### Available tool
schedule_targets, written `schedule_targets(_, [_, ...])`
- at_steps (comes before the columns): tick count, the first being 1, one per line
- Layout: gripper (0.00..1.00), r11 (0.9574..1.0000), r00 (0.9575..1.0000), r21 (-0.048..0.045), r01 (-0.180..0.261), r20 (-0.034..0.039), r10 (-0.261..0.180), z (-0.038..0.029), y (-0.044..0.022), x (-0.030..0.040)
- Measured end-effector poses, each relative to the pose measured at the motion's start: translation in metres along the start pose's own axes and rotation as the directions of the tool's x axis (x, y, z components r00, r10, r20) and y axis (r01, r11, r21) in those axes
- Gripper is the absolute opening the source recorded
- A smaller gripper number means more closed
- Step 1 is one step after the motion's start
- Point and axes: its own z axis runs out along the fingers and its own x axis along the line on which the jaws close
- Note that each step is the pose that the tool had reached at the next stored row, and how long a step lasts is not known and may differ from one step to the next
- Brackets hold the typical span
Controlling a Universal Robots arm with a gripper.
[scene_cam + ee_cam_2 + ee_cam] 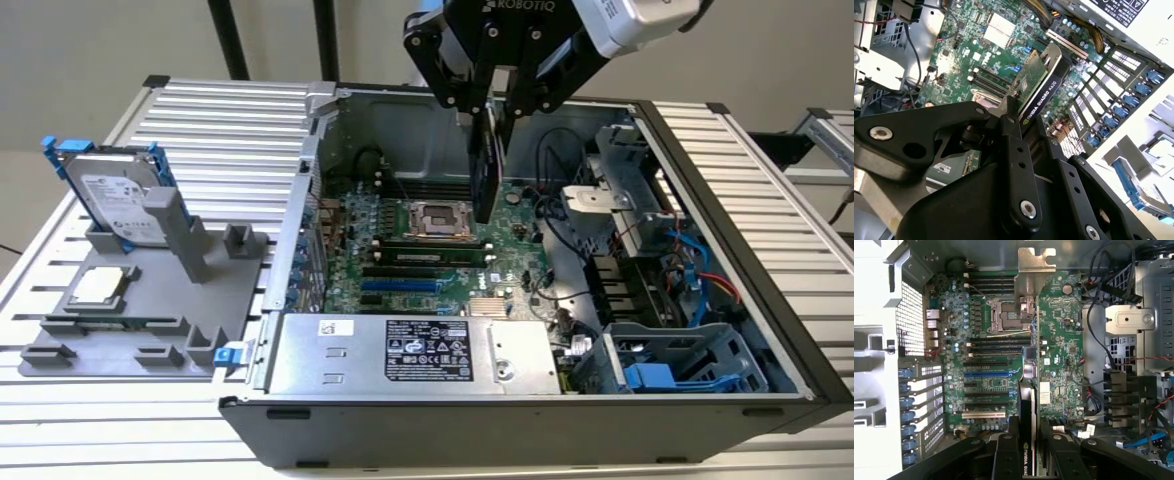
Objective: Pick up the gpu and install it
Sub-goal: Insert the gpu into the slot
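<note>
Hand (487, 105) grips the gpu (487, 165) above the open computer case (721, 200).
Exterior view: at 12 o'clock, the clenched hand holds the gpu edge-down over the motherboard (400, 250). Second wrist view: fingers (1010, 127) pinch the gpu (1041, 87) by its black edge. First wrist view: the gpu (1059, 350) shows its narrow black edge above the motherboard (984, 385).

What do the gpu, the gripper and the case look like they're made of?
The gpu: green circuit board, likely fibreglass laminate, dotted with soldered parts; its bracket looks like bare matte metal. The gripper, shut on the gpu: black, matte, probably anodised metal, with screw heads showing. The case: dull grey sheet metal inside, by its folded edges.
</note>
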Motion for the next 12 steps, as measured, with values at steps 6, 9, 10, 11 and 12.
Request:
schedule_targets(6, [0.0,0.9998,0.9998,-0.0009,0.022,-0.001,-0.022,0.0,0.0,0.0])
schedule_targets(9, [0.0,0.9995,0.9995,-0.0012,0.032,-0.0015,-0.032,-0.0001,0.0,0.0])
schedule_targets(10, [0.0,0.9994,0.9994,-0.0014,0.035,-0.0016,-0.035,0.0,0.0,0.0])
schedule_targets(11, [0.0,0.9993,0.9993,-0.0015,0.038,-0.0018,-0.038,-0.0001,0.0,0.0])
schedule_targets(12, [0.0,0.9992,0.9992,-0.0016,0.041,-0.0019,-0.041,-0.0001,0.0,0.0])
